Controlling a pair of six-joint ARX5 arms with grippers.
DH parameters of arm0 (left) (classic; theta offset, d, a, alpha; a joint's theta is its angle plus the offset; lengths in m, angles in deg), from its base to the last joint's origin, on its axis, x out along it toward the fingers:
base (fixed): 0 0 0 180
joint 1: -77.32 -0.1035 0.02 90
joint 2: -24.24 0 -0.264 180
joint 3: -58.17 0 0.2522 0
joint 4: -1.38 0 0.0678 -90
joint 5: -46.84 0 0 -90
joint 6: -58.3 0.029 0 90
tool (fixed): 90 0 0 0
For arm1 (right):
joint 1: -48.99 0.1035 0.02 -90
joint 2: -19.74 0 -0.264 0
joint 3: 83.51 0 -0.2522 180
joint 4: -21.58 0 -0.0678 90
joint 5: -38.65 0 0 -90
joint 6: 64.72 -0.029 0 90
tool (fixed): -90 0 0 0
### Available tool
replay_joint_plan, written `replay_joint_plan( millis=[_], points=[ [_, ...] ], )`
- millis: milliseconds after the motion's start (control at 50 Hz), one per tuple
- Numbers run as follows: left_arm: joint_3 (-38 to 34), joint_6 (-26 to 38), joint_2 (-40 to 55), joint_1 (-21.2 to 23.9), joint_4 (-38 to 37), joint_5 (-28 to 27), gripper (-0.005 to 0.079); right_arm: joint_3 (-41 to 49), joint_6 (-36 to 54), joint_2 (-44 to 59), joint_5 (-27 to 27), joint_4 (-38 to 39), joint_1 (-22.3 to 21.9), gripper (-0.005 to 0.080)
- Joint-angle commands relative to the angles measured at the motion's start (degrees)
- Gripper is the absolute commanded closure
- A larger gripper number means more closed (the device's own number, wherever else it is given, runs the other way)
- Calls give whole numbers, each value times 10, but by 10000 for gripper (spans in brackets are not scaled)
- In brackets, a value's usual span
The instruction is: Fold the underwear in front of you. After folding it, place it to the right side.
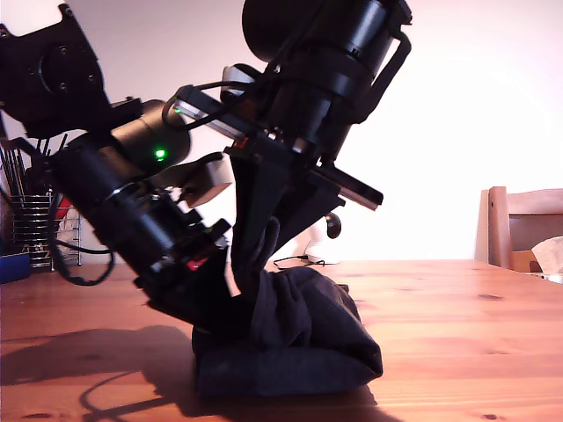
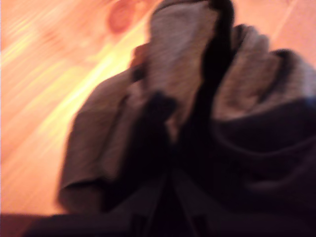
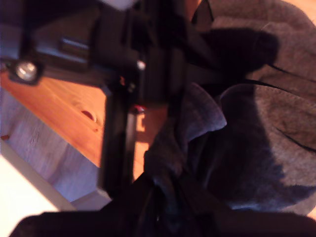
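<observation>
Wooden table (image 1: 457, 334) carries the underwear (image 1: 299, 343) bunched in a lump at the exterior view's centre, both my first gripper (image 2: 168, 197) and my second gripper (image 3: 163, 197) apparently pinching its cloth, so folding looks underway, placing undone.

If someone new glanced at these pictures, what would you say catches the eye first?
Two black arms crowd the exterior view's left and centre, both reaching down into the dark underwear, bunched in a heap on the wooden table. One arm shows a green light. A chair stands at that view's right.
</observation>
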Motion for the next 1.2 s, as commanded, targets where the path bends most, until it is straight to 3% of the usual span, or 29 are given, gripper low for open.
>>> replay_joint_plan(
  millis=[0,520,580,780,1180],
  points=[
    [-5,-2,-6,-12,-5,-7,766,-3,-2,29,3,2,4,760],
    [2,-14,-70,-102,-136,-23,766,-3,-12,38,5,36,7,753],
    [2,-14,-70,-116,-146,-23,766,-3,-12,38,8,37,7,731],
    [2,-14,-70,-142,-158,-23,766,-3,-12,38,51,44,6,527],
    [2,-14,-70,-143,-157,-28,766,-6,-28,38,120,57,-6,451]
  ],
)
